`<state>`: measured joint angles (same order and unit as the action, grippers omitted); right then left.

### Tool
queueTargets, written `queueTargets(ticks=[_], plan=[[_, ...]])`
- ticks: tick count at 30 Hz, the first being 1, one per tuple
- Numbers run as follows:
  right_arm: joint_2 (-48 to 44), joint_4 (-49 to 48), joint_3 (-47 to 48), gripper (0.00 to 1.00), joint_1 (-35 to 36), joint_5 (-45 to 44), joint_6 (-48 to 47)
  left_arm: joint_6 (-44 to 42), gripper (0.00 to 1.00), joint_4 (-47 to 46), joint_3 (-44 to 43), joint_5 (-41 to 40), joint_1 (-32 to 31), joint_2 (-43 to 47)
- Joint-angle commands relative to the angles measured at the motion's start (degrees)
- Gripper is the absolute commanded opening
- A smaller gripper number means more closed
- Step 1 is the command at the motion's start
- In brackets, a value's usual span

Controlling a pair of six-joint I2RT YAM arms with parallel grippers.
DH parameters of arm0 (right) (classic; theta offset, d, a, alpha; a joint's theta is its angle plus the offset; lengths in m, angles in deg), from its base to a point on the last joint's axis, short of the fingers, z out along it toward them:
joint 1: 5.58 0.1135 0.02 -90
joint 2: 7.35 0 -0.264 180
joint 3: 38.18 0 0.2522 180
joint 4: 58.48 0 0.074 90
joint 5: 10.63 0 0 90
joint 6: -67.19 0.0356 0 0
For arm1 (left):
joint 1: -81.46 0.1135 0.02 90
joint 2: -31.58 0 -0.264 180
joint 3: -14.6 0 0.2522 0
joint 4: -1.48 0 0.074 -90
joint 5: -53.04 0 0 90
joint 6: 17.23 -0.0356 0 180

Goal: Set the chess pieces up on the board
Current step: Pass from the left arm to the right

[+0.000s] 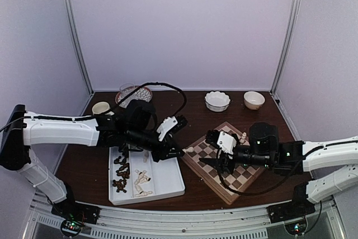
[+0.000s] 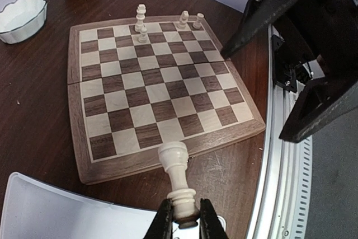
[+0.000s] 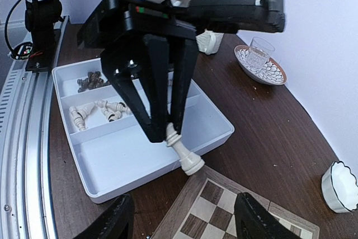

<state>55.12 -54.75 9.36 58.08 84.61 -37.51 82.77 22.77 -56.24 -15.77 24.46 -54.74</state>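
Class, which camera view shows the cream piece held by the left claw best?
Left wrist: the cream piece fills the foreground, base pinched in the left claw. Right wrist shows it smaller, side-on; top external shows only a pale speck.

The left hand (image 3: pixel 168 131) gripped a cream piece (image 3: pixel 187 155) by its base, the piece tilting out over the bench between the white tray (image 3: pixel 140 180) and the board (image 3: pixel 224 211) corner. Dark pieces (image 3: pixel 89 81) and pale pieces (image 3: pixel 103 110) lay in separate tray compartments. The right hand (image 3: pixel 183 219) stood open beside the left one
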Motion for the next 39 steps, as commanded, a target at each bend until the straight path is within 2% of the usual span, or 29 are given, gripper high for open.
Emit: queueTargets(ticks=[1,9,16,25,39], plan=[[3.35,0.68,1.82,0.64,3.31,-6.2,-4.55,3.1,0.05,3.43,-4.13,5.74,0.94,-2.54],[10.18,3.16,5.71,0.6,7.77,-17.8,-7.68,3.76,0.06,8.02,-8.64,10.83,0.85,-7.67],[14.55,5.8,8.72,0.49,8.47,-19.59,-7.83,3.99,0.05,8.61,-9.51,11.81,0.9,-9.16],[19.85,8.07,11.88,0.46,10.03,-21.49,-8.59,3.81,0.06,9.51,-10.22,12.2,0.9,-10.23],[22.91,8.81,13.4,0.08,10.32,-22.89,-8.17,3.73,0.07,9.85,-10.59,13.1,0.85,-11.02]])
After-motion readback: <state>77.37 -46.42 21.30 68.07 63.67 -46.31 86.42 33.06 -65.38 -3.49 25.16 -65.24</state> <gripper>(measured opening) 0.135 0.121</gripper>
